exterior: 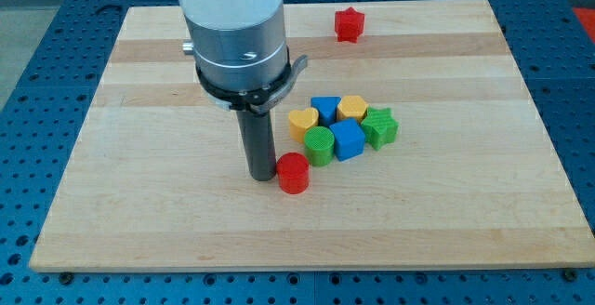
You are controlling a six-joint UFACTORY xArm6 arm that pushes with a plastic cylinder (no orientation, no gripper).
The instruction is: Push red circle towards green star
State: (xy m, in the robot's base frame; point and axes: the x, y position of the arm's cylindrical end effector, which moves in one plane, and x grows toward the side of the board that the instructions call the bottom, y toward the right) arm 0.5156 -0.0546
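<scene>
The red circle [293,173] is a short red cylinder on the wooden board, below the middle. The green star [379,126] lies up and to the right of it, at the right end of a cluster of blocks. My tip [261,176] rests on the board just left of the red circle, touching or almost touching its left side. The rod rises from there into the grey and white arm body at the view's top.
A cluster sits between the red circle and the green star: green circle [319,144], blue cube [347,140], yellow heart [302,121], blue triangle [325,109], yellow block [352,108]. A red star [349,24] lies near the board's top edge.
</scene>
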